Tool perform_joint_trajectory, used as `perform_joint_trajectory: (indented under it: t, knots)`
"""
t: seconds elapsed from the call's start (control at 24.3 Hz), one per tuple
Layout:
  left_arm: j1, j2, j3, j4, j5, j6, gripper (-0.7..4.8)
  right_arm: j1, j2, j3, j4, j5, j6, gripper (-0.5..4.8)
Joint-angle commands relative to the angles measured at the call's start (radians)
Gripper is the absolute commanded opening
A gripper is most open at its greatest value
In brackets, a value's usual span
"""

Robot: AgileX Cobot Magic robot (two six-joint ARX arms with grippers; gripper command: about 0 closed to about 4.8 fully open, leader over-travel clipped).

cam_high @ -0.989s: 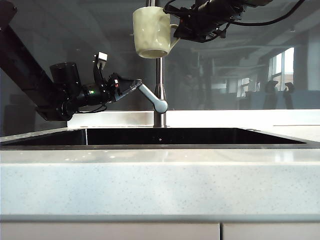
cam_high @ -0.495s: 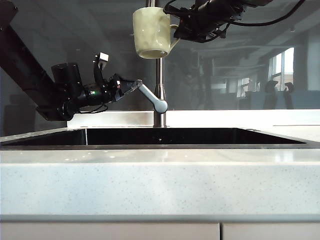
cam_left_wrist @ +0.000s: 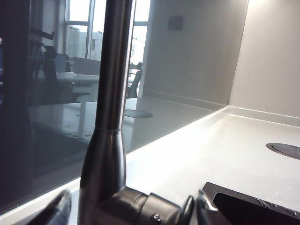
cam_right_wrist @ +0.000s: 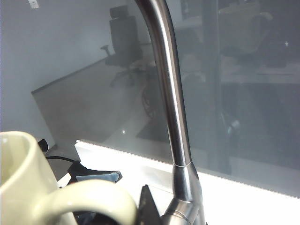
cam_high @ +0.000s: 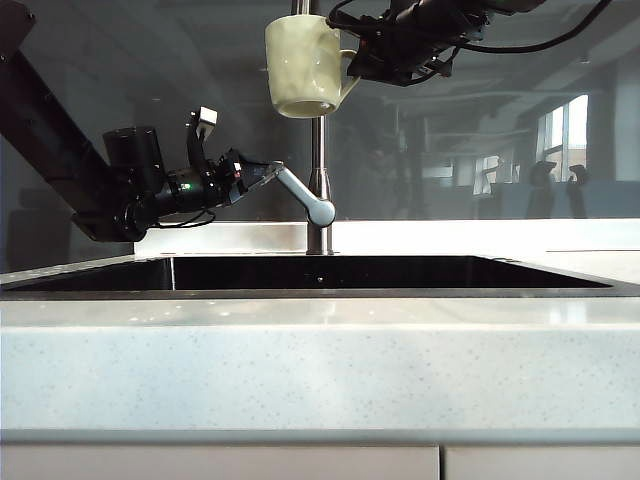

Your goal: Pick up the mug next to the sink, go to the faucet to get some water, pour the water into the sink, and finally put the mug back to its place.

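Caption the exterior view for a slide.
Right claw holds the mug by its handle high at the faucet; left claw meets the lever above the sink.

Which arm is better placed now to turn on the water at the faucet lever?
The left arm. Its tool is already at the faucet lever, jaws open around it. The right tool is busy holding the mug by its handle, high beside the spout.
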Motion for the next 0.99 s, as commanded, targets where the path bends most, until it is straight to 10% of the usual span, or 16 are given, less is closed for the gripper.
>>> perform_joint_trajectory:
  t: [0.04, 0.99]
  knots:
    - [0.000, -0.010, 0.004, 0.010, -0.001, 0.003, 3.37, 0.001, -0.019, 0.013, 0.072, 0.002, 0.016, -0.07]
    - [0.000, -0.010, 0.004, -0.014, -0.034, 0.026, 3.37, 0.001, -0.019, 0.013, 0.073, 0.002, 0.016, -0.07]
